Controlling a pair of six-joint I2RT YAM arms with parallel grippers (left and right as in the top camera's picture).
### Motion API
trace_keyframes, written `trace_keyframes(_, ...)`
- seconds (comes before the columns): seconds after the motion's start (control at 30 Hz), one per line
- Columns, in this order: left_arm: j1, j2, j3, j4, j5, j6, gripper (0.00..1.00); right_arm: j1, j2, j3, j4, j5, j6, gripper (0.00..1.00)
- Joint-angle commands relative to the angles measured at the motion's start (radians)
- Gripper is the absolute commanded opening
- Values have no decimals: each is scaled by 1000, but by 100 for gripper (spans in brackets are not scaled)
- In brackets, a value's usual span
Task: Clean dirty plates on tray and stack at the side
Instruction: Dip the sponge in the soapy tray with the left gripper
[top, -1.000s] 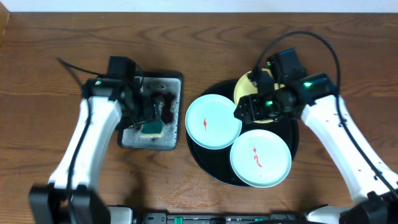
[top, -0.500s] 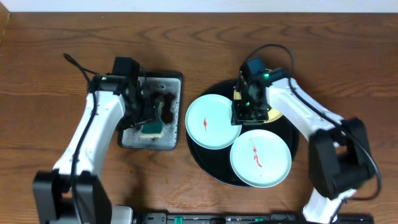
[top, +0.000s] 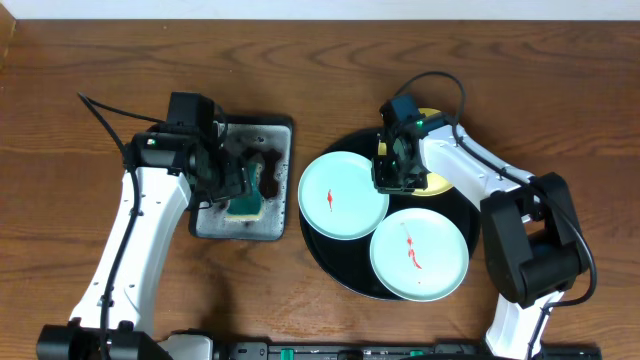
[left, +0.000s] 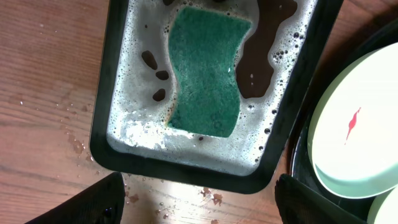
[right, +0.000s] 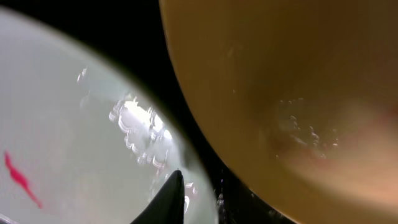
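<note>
I judge pickup in hand: right gripper (top: 392, 176) at the rim of the left blue plate, centre, grip unclear; left gripper (left: 205, 199) wide above the sponge (left: 205, 71). Next: secure hold, lift.

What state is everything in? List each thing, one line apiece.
left gripper: open, above the sponge
right gripper: at edge of left blue plate, grip unclear
sponge: lying in foam
grey tray: holds soapy water
left blue plate: red smear, on black tray
front blue plate: red smear, on black tray
yellow plate: wet, on black tray
black tray: carries three plates
</note>
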Motion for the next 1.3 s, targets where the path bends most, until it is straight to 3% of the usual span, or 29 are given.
trace_keyframes(0.0, 0, -2, 13, 5, -17, 2, 78, -2, 32, -31, 14, 37, 50, 11)
trace_keyframes(0.1, 0, -2, 12, 5, -17, 2, 78, -2, 33, -34, 14, 31, 49, 1)
trace_keyframes(0.33, 0, 8, -34, 68, -17, 2, 78, -2, 33, -34, 4, 43, 66, 1)
trace_keyframes(0.6, 0, 95, -180, 270, -16, 1, 76, -3, 33, -34, -52, 126, 135, 1)
trace_keyframes(0.83, -2, 221, -214, 409, -10, -7, 52, -3, 33, -34, -72, 150, 134, 1)
trace_keyframes(1.03, -4, 336, -215, 463, 14, -7, 24, -4, 33, -34, -88, 151, 123, 1)
trace_keyframes(1.1, -4, 357, -215, 468, 14, -6, 8, -4, 33, -34, -92, 151, 123, 1)
trace_keyframes(1.27, -4, 335, -166, 417, 6, -5, 7, -6, 33, -34, -104, 152, 106, 1)
